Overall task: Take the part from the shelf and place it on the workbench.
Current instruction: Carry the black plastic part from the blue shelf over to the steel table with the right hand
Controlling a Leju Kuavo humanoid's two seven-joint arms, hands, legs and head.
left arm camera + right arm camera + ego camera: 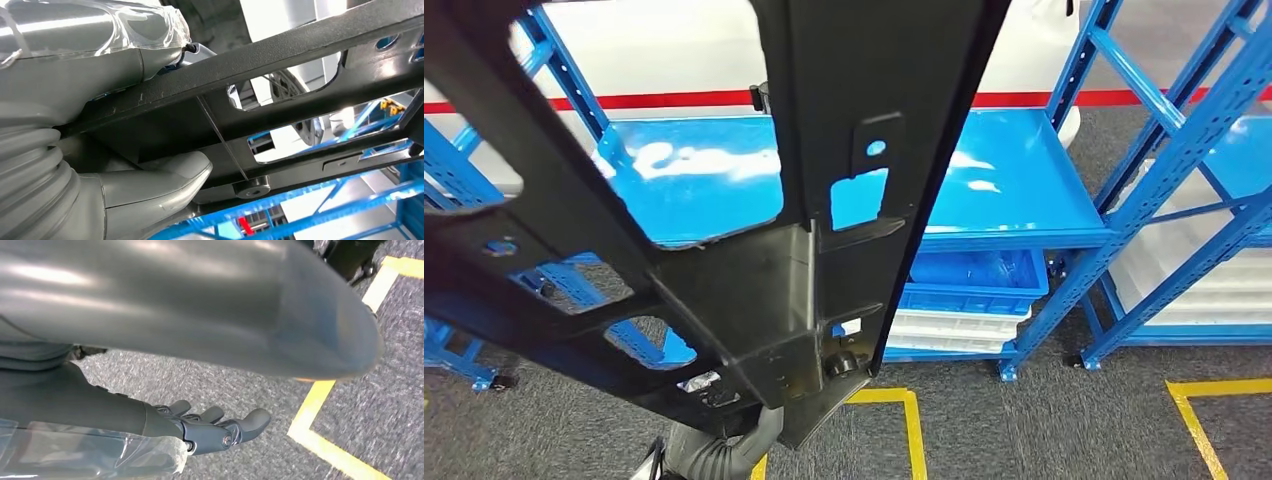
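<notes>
Left robot hand [150, 185] grasps the part [754, 250], a long black frame with cut-out windows. In the left wrist view the thick grey thumb lies on one face of the frame and the rest of the hand on the other, so the frame is clamped between them. The thumb and the ribbed wrist cover appear at the lower middle of the head view, under the part.

The part is lifted close to the camera and crosses the head view from the top middle down to the lower left. It is off the shelf [1014, 190], whose blue board stands behind it at the centre and right. I judge it is held high and near the body so that it stays clear of the shelf posts during the carry. Such a long piece held at one spot will probably want to tip.

Right robot hand [215, 432] hangs above the grey floor [210, 380] beside a yellow line [320, 400]. It holds nothing; its fingers seem loosely bent and apart, though the view is blurred.

Under the shelf board, at the centre right of the head view, a blue bin [974, 275] sits on white trays [954, 330]. More white trays [1194, 270] are at the right edge. I cannot tell what is inside them.

No counter is visible, so placing is not yet done.
</notes>
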